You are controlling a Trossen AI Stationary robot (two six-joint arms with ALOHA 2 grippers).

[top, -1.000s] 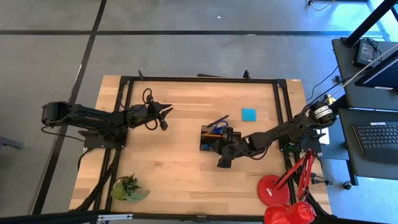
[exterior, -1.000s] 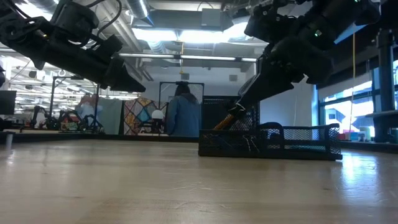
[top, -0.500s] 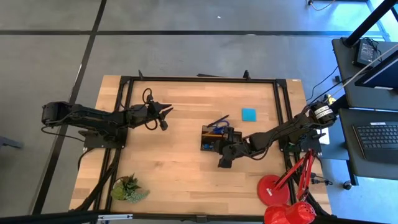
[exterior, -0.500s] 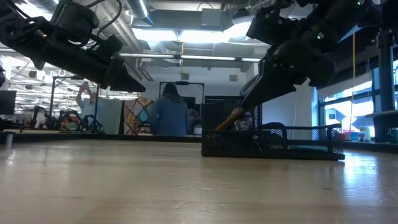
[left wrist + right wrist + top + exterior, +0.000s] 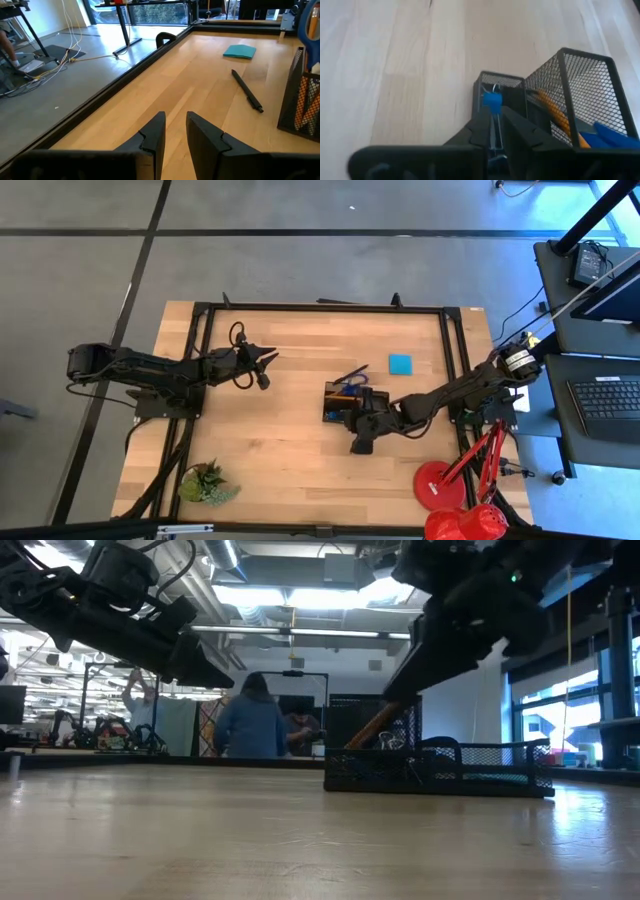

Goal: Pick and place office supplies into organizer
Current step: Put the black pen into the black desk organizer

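A light wooden worktop (image 5: pixel 290 440) with a black frame is being shown. The organizer (image 5: pixel 580 95) is black wire mesh, with orange pencils (image 5: pixel 552 112) inside. A blue eraser (image 5: pixel 493 100), a blue note pad (image 5: pixel 400 364), a black pen (image 5: pixel 246 90) and a red lamp (image 5: pixel 450 500) are being seen.

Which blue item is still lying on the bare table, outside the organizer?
The square blue note pad, flat on the wood beyond the organizer; the scissors and eraser are at the organizer.
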